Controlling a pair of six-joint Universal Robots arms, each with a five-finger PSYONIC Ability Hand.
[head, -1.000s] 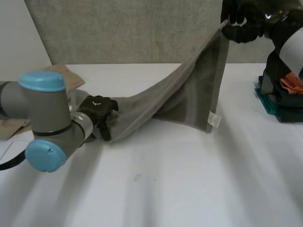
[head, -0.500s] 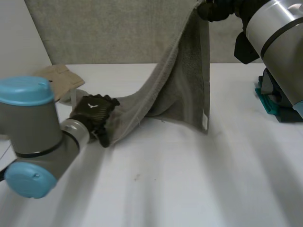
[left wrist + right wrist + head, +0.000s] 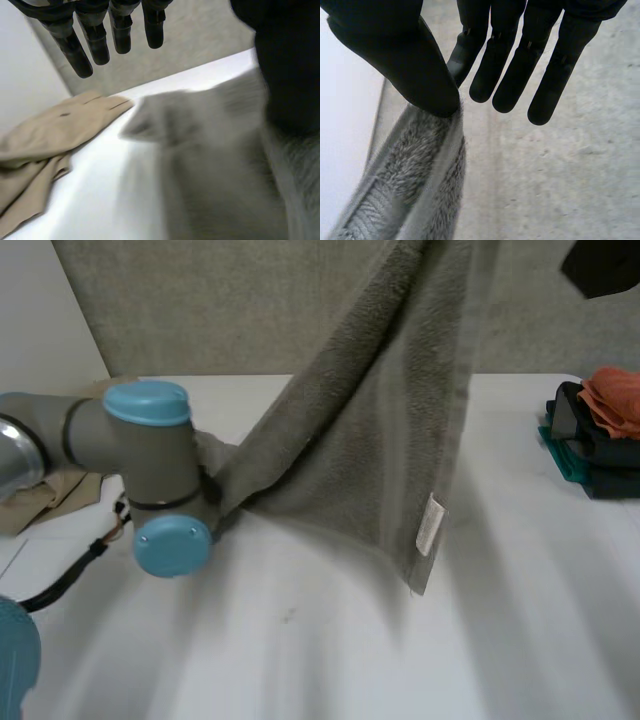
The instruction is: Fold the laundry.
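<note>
Towel (image 3: 370, 410) hangs higher than half a second ago, and the left arm (image 3: 150, 470) has swung in front of its lower end. Right robot hand (image 3: 395, 50) pinches the towel's top edge between its thumb and nearest finger; the other fingers are straight. Left robot hand (image 3: 95, 35) has straight fingers gripping nothing; the towel passes under its palm, beside the thumb. A white tag (image 3: 430, 525) sits near the towel's hanging corner, with no writing legible. A beige cloth (image 3: 60, 125) lies on the worktop (image 3: 400, 660). A clothes pile (image 3: 600, 440) sits well apart at the right.
</note>
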